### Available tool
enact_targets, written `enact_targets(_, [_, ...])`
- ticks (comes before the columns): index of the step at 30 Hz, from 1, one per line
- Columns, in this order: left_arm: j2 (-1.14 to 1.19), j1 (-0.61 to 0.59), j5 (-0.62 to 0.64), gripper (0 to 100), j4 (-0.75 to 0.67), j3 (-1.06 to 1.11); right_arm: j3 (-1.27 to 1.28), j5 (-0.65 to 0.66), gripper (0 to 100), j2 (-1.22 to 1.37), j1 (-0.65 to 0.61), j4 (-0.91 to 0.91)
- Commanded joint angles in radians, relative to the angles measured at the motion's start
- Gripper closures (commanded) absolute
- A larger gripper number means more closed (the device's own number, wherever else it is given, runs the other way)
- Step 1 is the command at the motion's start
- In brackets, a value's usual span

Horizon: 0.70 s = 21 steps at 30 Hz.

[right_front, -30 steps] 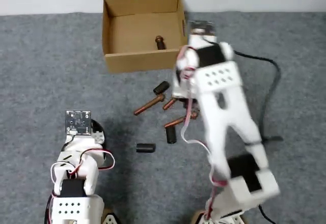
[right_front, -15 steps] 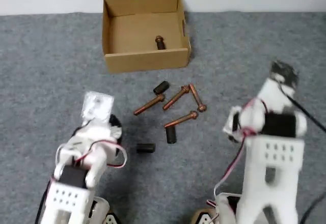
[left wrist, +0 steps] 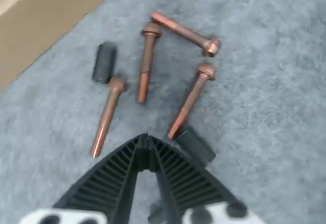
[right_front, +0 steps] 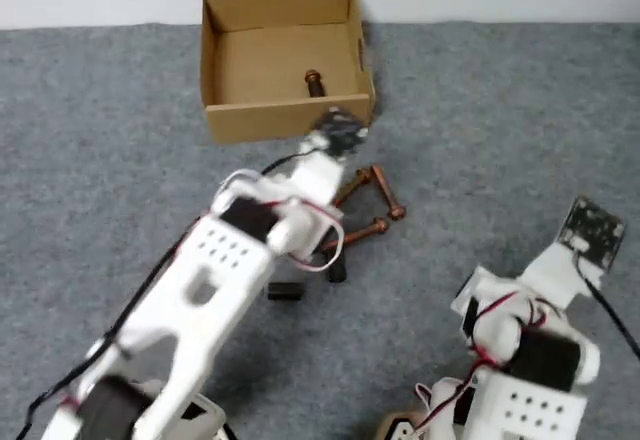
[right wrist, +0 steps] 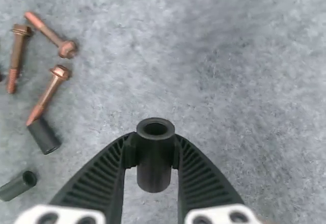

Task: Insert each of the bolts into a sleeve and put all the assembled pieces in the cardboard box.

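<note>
Several copper bolts lie loose on the grey carpet, among them one (left wrist: 107, 114) just beyond my left gripper (left wrist: 147, 138), which is shut and empty above them. Two more bolts (left wrist: 145, 61) (left wrist: 191, 99) lie past it. A black sleeve (left wrist: 196, 145) rests at the tip of a bolt, another sleeve (left wrist: 104, 61) nearer the box. My right gripper (right wrist: 153, 142) is shut on a black sleeve (right wrist: 154, 170), held upright with its bore showing. The cardboard box (right_front: 285, 120) at the back holds one assembled piece (right_front: 314, 83). The left arm (right_front: 250, 250) stretches over the bolt pile.
The right arm (right_front: 530, 370) sits at the front right, away from the pile. Another loose sleeve (right_front: 285, 291) lies on the carpet below the left arm. A dark cable (right_front: 625, 335) runs along the right edge. Open carpet lies left and right of the pile.
The right arm has pulled back from beside the box to the front right. The left arm has swung forward from the front left to above the bolts.
</note>
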Motion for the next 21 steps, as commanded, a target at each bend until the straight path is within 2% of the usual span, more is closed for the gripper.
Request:
enact_targets(1, [0.158,0.029,-0.143,97,0.066,-0.193,0.058,0.011,99.1,-0.111,0.013,-0.021])
enact_targets(3, [0.245,0.031,-0.193,93,0.104,-0.286,0.091,0.011,99.1,-0.173,0.013,-0.030])
enact_targets(8, [0.483,0.025,-0.209,86,0.187,-0.533,0.137,0.012,99.1,-0.259,0.008,-0.041])
enact_targets(13, [0.732,0.038,-0.269,86,0.331,-0.800,0.143,0.012,99.1,-0.263,0.008,-0.044])
enact_targets(21, [1.076,0.043,-0.270,86,0.523,-1.276,0.143,0.012,99.1,-0.263,0.008,-0.044])
